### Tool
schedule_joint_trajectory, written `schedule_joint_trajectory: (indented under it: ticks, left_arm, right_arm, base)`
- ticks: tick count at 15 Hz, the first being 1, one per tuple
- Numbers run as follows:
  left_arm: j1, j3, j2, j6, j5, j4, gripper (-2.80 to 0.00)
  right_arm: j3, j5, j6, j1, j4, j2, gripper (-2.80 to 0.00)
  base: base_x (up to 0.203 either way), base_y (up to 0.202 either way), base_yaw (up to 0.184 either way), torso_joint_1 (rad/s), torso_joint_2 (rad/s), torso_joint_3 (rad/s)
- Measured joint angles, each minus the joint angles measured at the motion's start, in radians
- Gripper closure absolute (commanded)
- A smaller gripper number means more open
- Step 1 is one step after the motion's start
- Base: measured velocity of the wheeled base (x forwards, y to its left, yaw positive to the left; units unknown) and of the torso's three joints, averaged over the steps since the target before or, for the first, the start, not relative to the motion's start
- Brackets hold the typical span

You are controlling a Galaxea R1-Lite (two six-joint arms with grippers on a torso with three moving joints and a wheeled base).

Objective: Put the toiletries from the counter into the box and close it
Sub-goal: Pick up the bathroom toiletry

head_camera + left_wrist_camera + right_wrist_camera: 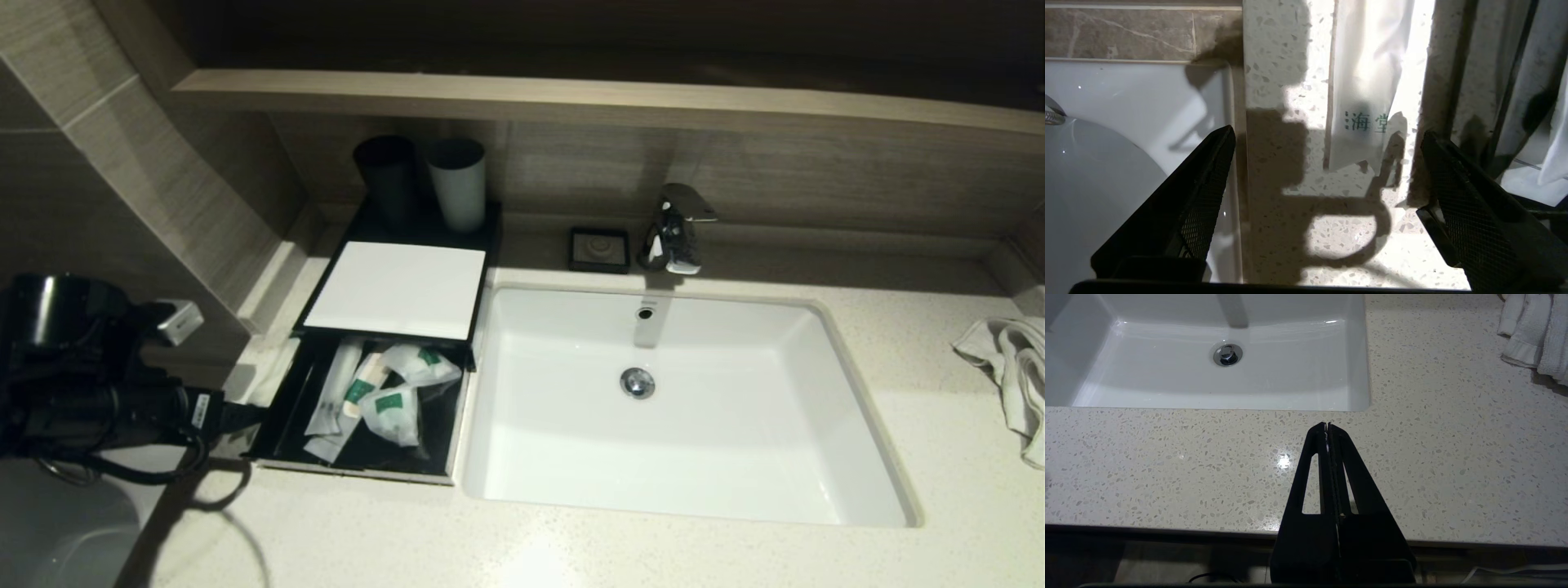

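The black box [359, 472] stands left of the sink, its white lid [397, 287] slid back over the far half. Several white-and-green toiletry sachets [390, 404] lie in the open near half. One white packet with green lettering [1367, 81] lies on the counter just outside the box's left wall [1506, 102]; it also shows in the head view [273, 367]. My left gripper [1327, 134] is open and empty, low over the counter at the packet's near end, and shows in the head view [241, 413]. My right gripper [1327, 425] is shut and empty over the counter's front edge.
The white sink [865, 425] and faucet [676, 229] lie right of the box. Two cups [457, 184] stand on its far end, and a black soap dish [599, 249] is nearby. A white towel [1012, 376] lies far right. The tiled wall [188, 204] is close on the left.
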Motion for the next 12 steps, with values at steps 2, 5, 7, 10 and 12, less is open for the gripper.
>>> schedule_joint_trajectory:
  ticks: [2, 5, 7, 10, 12]
  left_arm:
    - [0.007, -0.001, 0.007, -0.002, 0.000, -0.013, -2.80]
    - [0.018, -0.002, 0.018, -0.002, 0.001, -0.030, -2.80]
    - [0.020, -0.005, 0.029, -0.003, 0.001, -0.040, -2.80]
    - [0.020, -0.009, 0.040, 0.001, 0.001, -0.044, -2.80]
    - [0.019, -0.010, 0.046, 0.001, 0.001, -0.047, -2.80]
  right_arm:
    - [0.000, 0.000, 0.000, 0.000, 0.000, 0.000, 0.00]
    - [0.000, 0.000, 0.000, 0.000, 0.000, 0.000, 0.00]
    - [0.000, 0.000, 0.000, 0.000, 0.000, 0.000, 0.00]
    - [0.000, 0.000, 0.000, 0.000, 0.000, 0.000, 0.00]
    - [0.000, 0.000, 0.000, 0.000, 0.000, 0.000, 0.00]
  base:
    - [0.000, 0.000, 0.000, 0.000, 0.00, 0.000]
    - [0.000, 0.000, 0.000, 0.000, 0.00, 0.000]
    - [0.000, 0.000, 0.000, 0.000, 0.00, 0.000]
    - [0.000, 0.000, 0.000, 0.000, 0.00, 0.000]
    - [0.000, 0.000, 0.000, 0.000, 0.00, 0.000]
